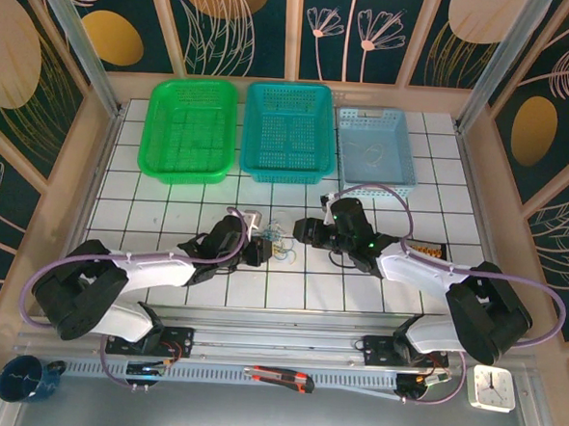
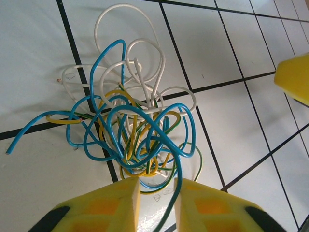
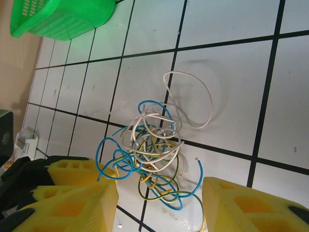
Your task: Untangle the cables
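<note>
The cables (image 1: 281, 244) lie as one tangled clump of blue, yellow, green and white wires on the white tiled table, between my two grippers. In the left wrist view the clump (image 2: 140, 140) sits just ahead of my left gripper (image 2: 157, 205). Its yellow foam fingers (image 2: 104, 208) stand a narrow gap apart, and a blue-green strand runs down between them against the right-hand pad. My right gripper (image 3: 159, 208) is part open, and the near end of the clump (image 3: 149, 150) lies between its fingers (image 3: 251, 208). A white loop reaches away from the clump.
Along the back stand a green basket (image 1: 186, 176), a teal basket (image 1: 285, 174) and a pale blue tray (image 1: 402, 148) with a thin wire inside. A box cutter (image 1: 279, 377), a clock (image 1: 492, 388) and a blue mug (image 1: 25, 379) sit by the arm bases.
</note>
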### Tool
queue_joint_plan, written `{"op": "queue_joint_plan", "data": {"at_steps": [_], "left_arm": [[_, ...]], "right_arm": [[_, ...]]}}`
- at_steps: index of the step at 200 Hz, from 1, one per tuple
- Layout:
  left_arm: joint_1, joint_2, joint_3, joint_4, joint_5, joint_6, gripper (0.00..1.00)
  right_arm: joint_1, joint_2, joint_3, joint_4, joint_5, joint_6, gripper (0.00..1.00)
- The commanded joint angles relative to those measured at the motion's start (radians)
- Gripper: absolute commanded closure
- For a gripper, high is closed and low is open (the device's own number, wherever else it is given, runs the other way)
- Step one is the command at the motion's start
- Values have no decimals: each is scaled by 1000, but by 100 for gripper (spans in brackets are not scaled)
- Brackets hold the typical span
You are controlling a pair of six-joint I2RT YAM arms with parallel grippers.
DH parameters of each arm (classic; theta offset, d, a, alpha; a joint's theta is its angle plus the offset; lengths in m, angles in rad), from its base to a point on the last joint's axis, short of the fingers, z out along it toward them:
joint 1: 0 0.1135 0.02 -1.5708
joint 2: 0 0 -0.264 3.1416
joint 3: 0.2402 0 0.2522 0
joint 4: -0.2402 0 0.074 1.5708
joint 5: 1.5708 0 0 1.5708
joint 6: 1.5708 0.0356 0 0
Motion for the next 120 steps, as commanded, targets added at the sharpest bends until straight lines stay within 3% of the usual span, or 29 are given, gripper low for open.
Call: {"op": "queue_joint_plan", "data": {"at_steps": [1, 47, 120], "left_arm": [[-7, 14, 23, 25, -13, 16, 80], [-7, 0, 39, -6, -16, 20, 100], [-5, -88, 163, -127, 91, 16, 100]], "right_arm": [[0, -15, -25, 38, 22, 8, 50], [7, -9, -40, 65, 20, 11, 50], [103, 78, -33, 153, 60, -64, 49]]}}
